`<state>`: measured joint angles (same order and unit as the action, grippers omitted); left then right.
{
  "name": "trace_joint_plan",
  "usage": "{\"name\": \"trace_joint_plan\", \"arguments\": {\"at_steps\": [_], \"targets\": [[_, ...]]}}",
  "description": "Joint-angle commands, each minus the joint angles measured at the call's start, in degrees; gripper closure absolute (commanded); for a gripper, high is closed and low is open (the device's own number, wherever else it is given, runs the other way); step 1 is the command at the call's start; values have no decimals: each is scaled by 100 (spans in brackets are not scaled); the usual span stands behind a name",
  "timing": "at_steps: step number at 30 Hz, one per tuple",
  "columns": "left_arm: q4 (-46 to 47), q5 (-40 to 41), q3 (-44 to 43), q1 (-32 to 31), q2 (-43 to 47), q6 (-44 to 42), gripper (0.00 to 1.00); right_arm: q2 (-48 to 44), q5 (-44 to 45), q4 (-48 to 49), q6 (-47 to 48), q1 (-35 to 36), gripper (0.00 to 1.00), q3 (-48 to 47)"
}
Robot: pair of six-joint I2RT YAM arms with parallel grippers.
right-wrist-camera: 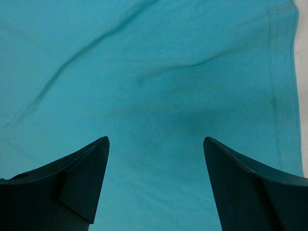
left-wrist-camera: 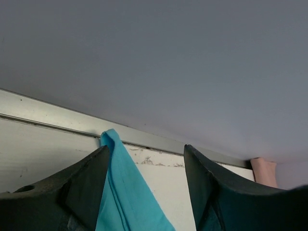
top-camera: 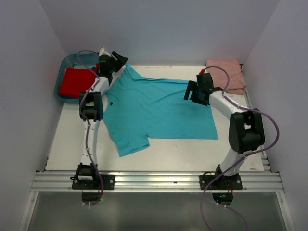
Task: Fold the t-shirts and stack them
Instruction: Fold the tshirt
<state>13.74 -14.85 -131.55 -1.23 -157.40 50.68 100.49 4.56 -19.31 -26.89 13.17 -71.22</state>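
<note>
Left gripper (top-camera: pixel 117 58) (left-wrist-camera: pixel 144 153): the jaws are seen parted with a wide gap, and nothing is clamped.
Cloth at left jaws: a part of the turquoise soft cloth short-sleeved t-shirt (top-camera: pixel 159 110) (left-wrist-camera: pixel 120 192) is found on the table below and beyond the two fingers, not between them.
Right gripper (top-camera: pixel 190 91) (right-wrist-camera: pixel 156 140): the jaws are released and spread wide, pointed down at the turquoise cloth (right-wrist-camera: pixel 144 72); nothing is grasped between them.
Stitched hem (right-wrist-camera: pixel 276 72): it is seen just outside the finger on the right of the wrist view.
Turquoise t-shirt, position: it is spread flat on the white table (top-camera: pixel 183 154), below the right jaws and reaching below the left jaws.
Pale salmon-pink folded cloth t-shirt (top-camera: pixel 226 74) (left-wrist-camera: pixel 263 171): it is laid behind the right jaws, well apart from them.
Red cloth t-shirt (top-camera: pixel 77 82): it is kept inside the blue plastic tub (top-camera: pixel 65 61), near the left jaws, at their outer side.
</note>
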Motion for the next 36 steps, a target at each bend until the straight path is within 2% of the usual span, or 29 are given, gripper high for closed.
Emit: {"name": "trace_joint_plan", "arguments": {"at_steps": [1, 5, 7, 8, 10, 12, 13, 14, 17, 18, 19, 20, 21, 22, 27, 30, 32, 36], "targets": [[183, 325, -372, 27, -247, 127, 33, 32, -95, 138, 88, 1, 17, -32], [339, 194, 127, 36, 42, 22, 36, 41, -34, 129, 114, 1, 17, 20], [924, 27, 1022, 36, 691, -84, 41, -63, -7, 199, 140, -7, 17, 160], [1277, -35, 1896, 27, 1320, -232, 41, -134, 62, 348, 158, 1, 17, 231], [2215, -114, 2744, 9, 2017, -391, 41, -379, 37, 550, 158, 1, 17, 511], [2807, -123, 3840, -26, 3051, -672, 40, -556, 98, 805, 132, 1, 17, 661], [3036, -132, 4117, -35, 3380, -830, 40, -635, 72, 850, 132, -7, 16, 784], [3091, -149, 4650, -52, 4044, -909, 39, -801, 72, 928, 132, 1, 16, 837], [2952, 16, 5541, -192, 5111, -1331, 39, -1117, 107, 833, 97, 10, 16, 987], [2637, 252, 5952, -254, 5758, -1419, 38, -1206, 168, 754, 97, 10, 16, 1005], [1747, 385, 6096, -324, 6043, -1498, 38, -1285, 308, 675, 71, 10, 16, 1057], [1233, 526, 6341, -490, 6316, -1647, 38, -1356, 387, 474, 53, 28, 16, 1084], [688, 788, 6447, -596, 6788, -1709, 39, -1496, 449, 324, 35, 37, 17, 1101], [-318, 895, 6570, -710, 7010, -1849, 41, -1540, 624, 131, -34, 45, 17, 1102], [-3195, 1702, 7765, -1633, 8443, -1825, 50, -2250, 775, -705, -272, 54, 17, 1548], [-4095, 2098, 8363, -1897, 9296, -1544, 54, -2682, 757, -872, -386, 54, 18, 1953], [-5148, 2301, 8592, -2090, 9926, -1325, 56, -3060, 609, -881, -404, 54, 18, 2191], [-6116, 2469, 8637, -2390, 10633, -832, 58, -3377, 520, -1022, -448, 54, 18, 2279]]}}
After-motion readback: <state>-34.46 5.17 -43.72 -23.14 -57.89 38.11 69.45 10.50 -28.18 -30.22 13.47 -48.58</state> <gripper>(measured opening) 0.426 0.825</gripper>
